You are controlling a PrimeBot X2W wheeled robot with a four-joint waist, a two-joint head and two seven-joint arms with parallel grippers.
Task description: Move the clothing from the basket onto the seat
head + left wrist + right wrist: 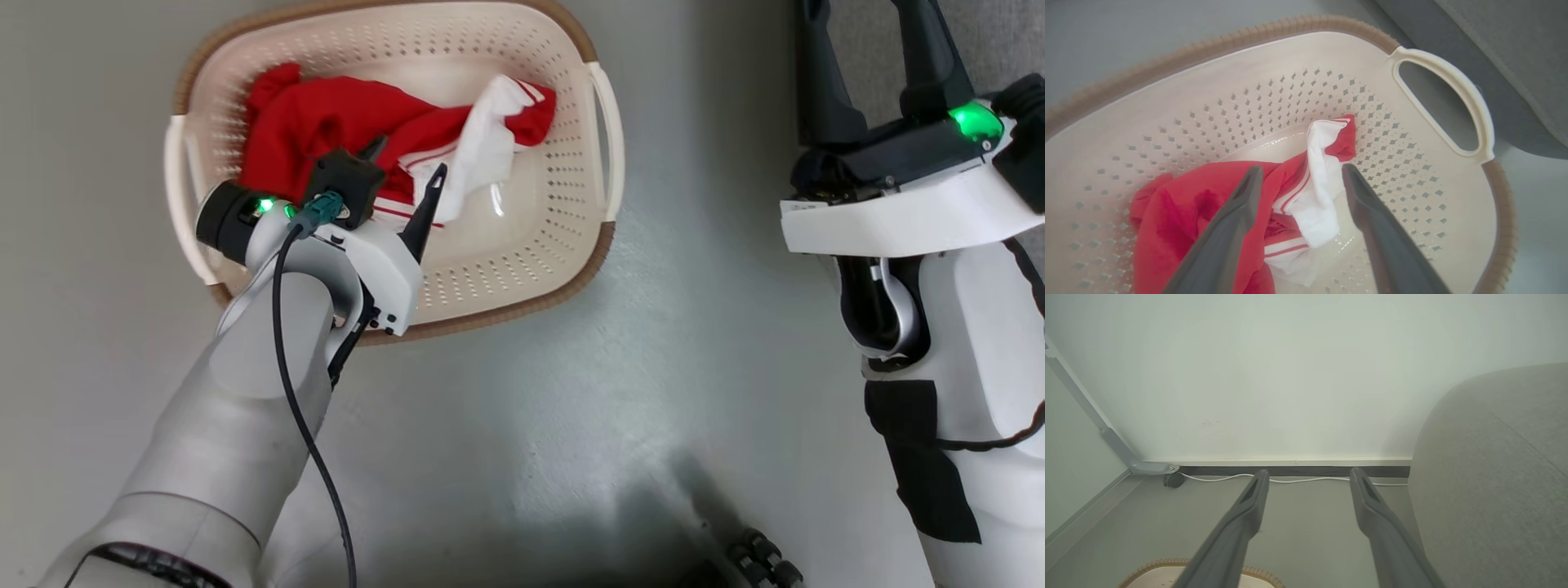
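Observation:
The cream basket [600, 131] stands on the grey floor at the upper left of the head view. In it lies the clothing [326, 122], crumpled red fabric with white stripes and a white part. My left gripper [406, 167] hangs open inside the basket just above the garment. In the left wrist view the left gripper [1301, 169] has its fingers either side of the white fold of the clothing [1180, 212], not closed on it. My right gripper [869, 33] stands open at the upper right, beside the grey seat [1008, 41]. The right gripper [1309, 473] holds nothing.
The seat [1494, 477] rises to the right of the right gripper, and its dark edge [1515, 49] lies just beyond the basket's white handle [1474, 106]. A white cable [1298, 480] runs along the wall's base. A grey frame leg on a caster [1173, 479] stands at the left.

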